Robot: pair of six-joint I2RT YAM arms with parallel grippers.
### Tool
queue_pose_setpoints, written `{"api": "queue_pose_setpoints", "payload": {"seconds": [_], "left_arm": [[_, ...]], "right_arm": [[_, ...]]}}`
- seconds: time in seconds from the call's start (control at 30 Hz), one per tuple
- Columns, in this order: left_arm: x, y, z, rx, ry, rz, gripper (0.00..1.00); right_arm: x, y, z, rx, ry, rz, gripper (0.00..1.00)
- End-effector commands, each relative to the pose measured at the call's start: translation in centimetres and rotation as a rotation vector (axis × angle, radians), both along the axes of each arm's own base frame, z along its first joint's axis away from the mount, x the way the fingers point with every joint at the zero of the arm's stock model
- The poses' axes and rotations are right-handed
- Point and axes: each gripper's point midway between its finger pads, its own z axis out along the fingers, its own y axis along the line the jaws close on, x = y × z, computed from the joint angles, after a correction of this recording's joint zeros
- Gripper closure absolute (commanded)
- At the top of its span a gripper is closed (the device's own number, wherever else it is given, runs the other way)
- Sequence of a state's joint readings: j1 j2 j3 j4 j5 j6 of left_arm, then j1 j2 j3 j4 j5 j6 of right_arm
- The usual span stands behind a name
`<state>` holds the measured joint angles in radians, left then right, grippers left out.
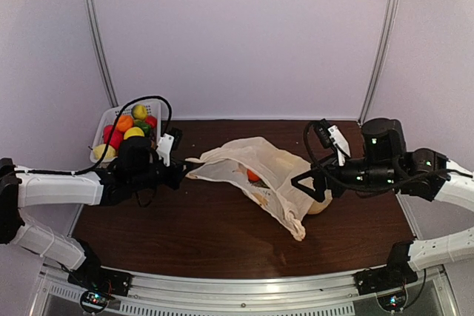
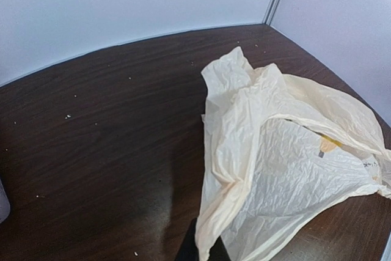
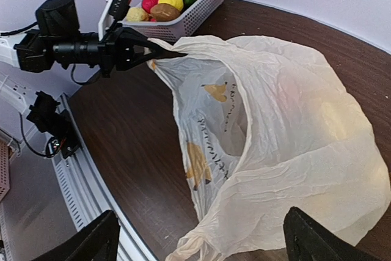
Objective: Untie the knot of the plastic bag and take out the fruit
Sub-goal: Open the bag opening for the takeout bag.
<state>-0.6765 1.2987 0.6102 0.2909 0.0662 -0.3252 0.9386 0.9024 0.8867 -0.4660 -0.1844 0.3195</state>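
The plastic bag (image 1: 259, 172) lies crumpled in the middle of the dark wooden table (image 1: 185, 234), cream and translucent, stretched from left to lower right, with orange-yellow print showing on its side in the right wrist view. Through the bag's open mouth, from above, there's a small orange piece (image 1: 253, 175) sitting inside, near the centre. At the bag's right end a rounded tan bulge (image 1: 321, 203) shows, and what it is I can't tell. On the left, the left gripper (image 1: 184, 175) is clenched on the bag's left edge, the plastic pulled out to a point at its tips; its own camera shows the dark fingers (image 2: 186, 250) at the bottom of the view with the film rising out from between them. Over on the right, the right gripper (image 1: 300, 181) is released, fingers (image 3: 91, 239) spread wide to either side of the bag's near end, nothing pinched between them. Back in the far left corner stands the white slotted basket (image 1: 106, 118), well apart from the bag and just behind the left arm, piled with fruit (image 1: 132, 125): yellow, orange, red, green, and one brown piece.
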Motion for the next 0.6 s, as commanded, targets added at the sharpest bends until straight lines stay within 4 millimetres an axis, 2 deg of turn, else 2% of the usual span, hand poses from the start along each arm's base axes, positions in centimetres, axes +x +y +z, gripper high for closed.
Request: {"api": "queue_pose_setpoints", "payload": {"seconds": [0.0, 0.2, 0.4, 0.57], "left_arm": [[-0.1, -0.1, 1.0, -0.018, -0.045, -0.023, 1.0], [-0.2, -0.2, 1.5, -0.03, -0.05, -0.027, 1.0], [-0.4, -0.4, 2.0, -0.049, -0.057, -0.042, 1.0], [-0.5, -0.4, 1.9, -0.048, -0.054, -0.043, 1.0]], "right_arm": [[3.8, -1.0, -1.2, -0.189, -0.065, -0.158, 0.06], [7.1, 2.6, -3.1, -0.274, -0.068, -0.169, 0.06], [10.5, 4.0, -6.2, -0.412, -0.07, -0.244, 0.06], [12.3, 5.5, -9.2, -0.499, -0.054, -0.264, 0.08]]}}
